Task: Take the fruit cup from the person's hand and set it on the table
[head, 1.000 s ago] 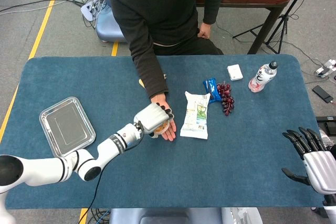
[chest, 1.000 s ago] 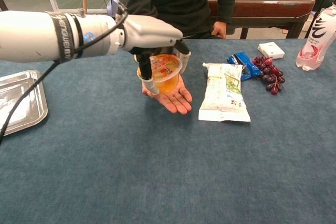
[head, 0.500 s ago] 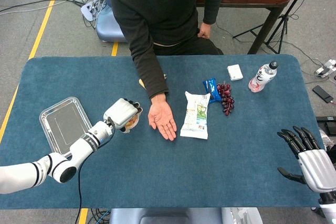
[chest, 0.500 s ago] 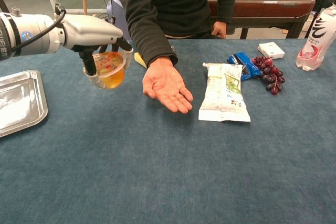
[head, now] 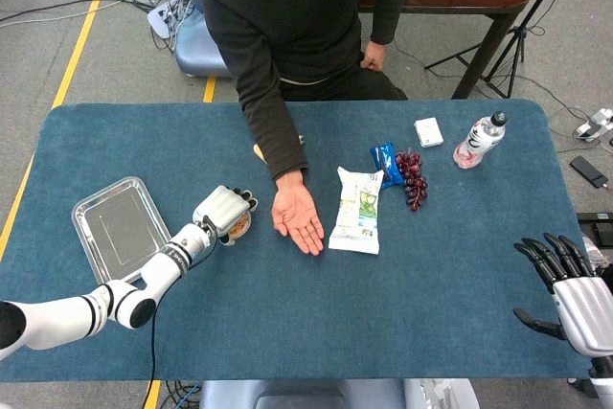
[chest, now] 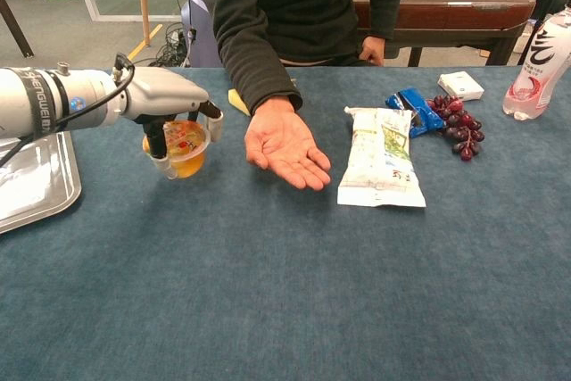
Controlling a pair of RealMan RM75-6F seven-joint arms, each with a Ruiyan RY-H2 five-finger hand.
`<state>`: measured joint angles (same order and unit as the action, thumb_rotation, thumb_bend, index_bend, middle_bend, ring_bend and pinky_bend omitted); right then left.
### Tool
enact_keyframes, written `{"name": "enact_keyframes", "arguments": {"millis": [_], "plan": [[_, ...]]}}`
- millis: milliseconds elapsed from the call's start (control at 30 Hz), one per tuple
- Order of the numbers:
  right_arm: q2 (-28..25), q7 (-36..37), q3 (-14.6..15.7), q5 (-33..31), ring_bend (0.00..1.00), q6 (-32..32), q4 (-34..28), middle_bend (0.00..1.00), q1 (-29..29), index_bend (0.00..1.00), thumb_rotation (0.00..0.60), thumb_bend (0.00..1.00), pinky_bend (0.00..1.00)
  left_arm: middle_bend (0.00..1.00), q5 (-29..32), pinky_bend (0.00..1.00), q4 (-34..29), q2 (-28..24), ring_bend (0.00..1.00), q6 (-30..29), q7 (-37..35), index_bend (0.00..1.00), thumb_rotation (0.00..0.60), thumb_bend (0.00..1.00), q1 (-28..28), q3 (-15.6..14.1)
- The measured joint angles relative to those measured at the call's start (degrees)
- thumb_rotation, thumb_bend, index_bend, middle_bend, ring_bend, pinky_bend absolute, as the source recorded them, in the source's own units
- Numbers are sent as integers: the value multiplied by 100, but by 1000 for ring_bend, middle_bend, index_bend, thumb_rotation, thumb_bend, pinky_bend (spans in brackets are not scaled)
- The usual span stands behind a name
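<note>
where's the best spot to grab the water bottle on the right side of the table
Grip the water bottle around its clear middle body, below the cap, coming in from the side, probably with the right hand, the nearer one. It stands upright and apart from the grapes, so fingers could likely wrap its round body.

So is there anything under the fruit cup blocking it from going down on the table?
Nothing visible. The left hand holds the cup over bare table, between the tray and the person's open palm.
</note>
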<state>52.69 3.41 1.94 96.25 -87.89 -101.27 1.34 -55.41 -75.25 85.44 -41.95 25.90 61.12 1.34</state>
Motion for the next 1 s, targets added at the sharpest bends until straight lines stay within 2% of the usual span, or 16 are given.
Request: {"name": "enact_keyframes", "arguments": {"millis": [67, 200, 533, 800, 1000], "plan": [[0, 11, -2, 4, 0, 0, 3, 143, 3, 148, 600, 106, 57, 5, 144, 353, -77, -12, 39, 8, 63, 65, 600, 119, -3, 34], [5, 61, -7, 17, 0, 21, 11, 143, 25, 148, 600, 106, 57, 0, 227, 330, -352, -143, 2, 16, -51, 1, 600, 119, -50, 130], [-9, 62, -30, 36, 0, -3, 10, 143, 39, 148, 600, 106, 57, 0, 204, 296, -1192, -881, 0, -408, -645, 0, 600, 120, -458, 386], [-8, 147, -39, -16, 0, 84, 69, 143, 81, 148, 600, 106, 57, 0, 7, 286, -1692, -1403, 3, -1278, -1179, 0, 600, 119, -1215, 450], [-12, 187, -52, -18, 0, 149, 90, 143, 134, 148, 600, 106, 57, 0, -192, 227, -2030, -1729, 1, -2105, -1280, 0, 600, 119, -1941, 277]]}}
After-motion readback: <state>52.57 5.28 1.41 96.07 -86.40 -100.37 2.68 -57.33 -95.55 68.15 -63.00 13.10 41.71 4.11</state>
